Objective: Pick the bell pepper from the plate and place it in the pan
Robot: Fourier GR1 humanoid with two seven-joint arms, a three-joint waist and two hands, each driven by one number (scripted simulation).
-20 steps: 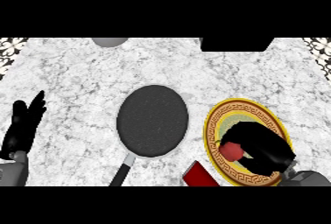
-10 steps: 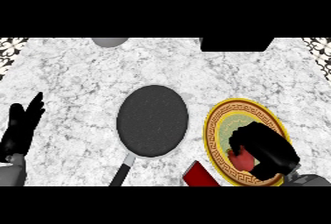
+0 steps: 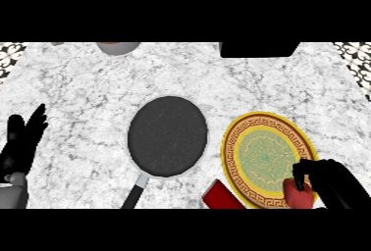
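Right hand sat at lower right, fingers curled round the red bell pepper, apparently just over the near rim of the plate. Pan lay centre frame. Left hand rested open at left edge.

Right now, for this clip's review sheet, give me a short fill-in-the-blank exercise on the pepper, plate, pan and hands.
1. The right hand is curled round the red ____.
2. The pan holds ____.
3. The plate lies to the ____ of the pan.
4. The left hand rests ____ at the view's left edge.

Missing words: bell pepper; nothing; right; open
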